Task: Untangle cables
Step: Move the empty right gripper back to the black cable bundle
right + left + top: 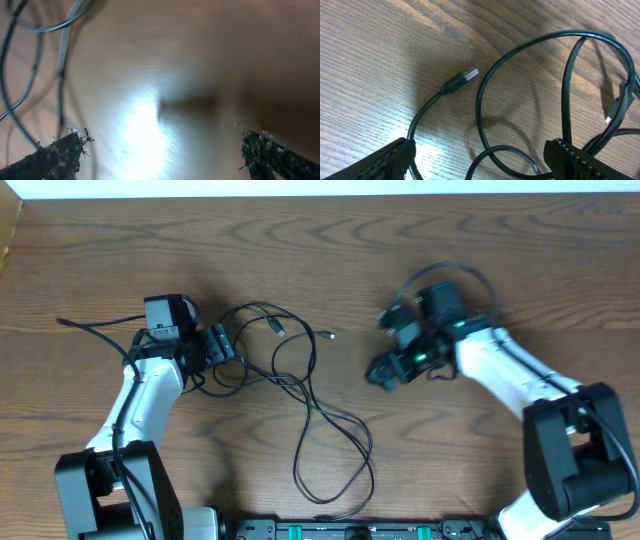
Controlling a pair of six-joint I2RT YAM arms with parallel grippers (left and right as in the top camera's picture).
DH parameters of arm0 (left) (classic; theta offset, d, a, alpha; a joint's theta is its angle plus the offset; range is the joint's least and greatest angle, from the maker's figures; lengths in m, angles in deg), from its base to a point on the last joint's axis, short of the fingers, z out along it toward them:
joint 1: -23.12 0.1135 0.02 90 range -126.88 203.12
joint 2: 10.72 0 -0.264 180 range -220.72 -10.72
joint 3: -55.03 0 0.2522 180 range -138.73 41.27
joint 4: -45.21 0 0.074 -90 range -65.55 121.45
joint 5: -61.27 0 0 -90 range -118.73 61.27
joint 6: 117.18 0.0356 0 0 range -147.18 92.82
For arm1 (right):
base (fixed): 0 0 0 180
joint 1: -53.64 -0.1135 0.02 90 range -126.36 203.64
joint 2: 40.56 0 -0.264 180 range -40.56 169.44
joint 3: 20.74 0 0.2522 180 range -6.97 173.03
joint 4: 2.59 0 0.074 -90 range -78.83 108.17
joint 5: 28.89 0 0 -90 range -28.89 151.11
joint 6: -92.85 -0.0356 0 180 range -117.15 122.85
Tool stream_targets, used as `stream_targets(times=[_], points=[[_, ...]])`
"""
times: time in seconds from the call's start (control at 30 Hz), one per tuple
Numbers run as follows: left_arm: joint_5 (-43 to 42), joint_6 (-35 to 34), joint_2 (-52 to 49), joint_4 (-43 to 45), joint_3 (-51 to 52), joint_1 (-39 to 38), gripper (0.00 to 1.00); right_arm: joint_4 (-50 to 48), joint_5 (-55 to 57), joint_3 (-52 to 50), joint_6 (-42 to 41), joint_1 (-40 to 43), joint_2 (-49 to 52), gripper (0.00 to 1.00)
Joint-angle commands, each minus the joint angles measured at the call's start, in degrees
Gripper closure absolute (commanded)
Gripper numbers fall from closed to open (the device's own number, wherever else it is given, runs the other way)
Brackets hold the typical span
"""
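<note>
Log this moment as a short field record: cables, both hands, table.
cables: black cables looped over each other, left of centre
plug: USB plug lying on bare wood, outside the loops
left hand: left hand open, fingers either side of cable loops, gripping nothing
right hand: right hand open, empty, apart from the cables
table: wooden table

I've got overhead looking straight down on the whole table (330, 240), both arms (150, 395) in frame. Left wrist cam sits close above the cables (451, 86), tilted down; overhead shows those same loops left of centre. Right wrist cam is nearly on the wood, blurred.
</note>
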Motion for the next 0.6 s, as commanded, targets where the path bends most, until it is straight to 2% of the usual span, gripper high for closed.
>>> stream_targets(times=[0.0,0.23,0.57], points=[[-0.5,0.3,-0.2,-0.1,-0.2,0.0,0.13,-1.0,-0.7,-0.4,-0.3,-6.6,0.0,0.01],[-0.5,0.3,-0.2,-0.1,-0.2,0.0,0.13,-4.1,-3.2,-0.4,-0.3,-16.6,0.0,0.01],[-0.5,0.3,-0.2,-0.1,-0.2,0.0,0.13,-7.0,-2.1,-0.4,-0.2,-24.6,0.0,0.01]])
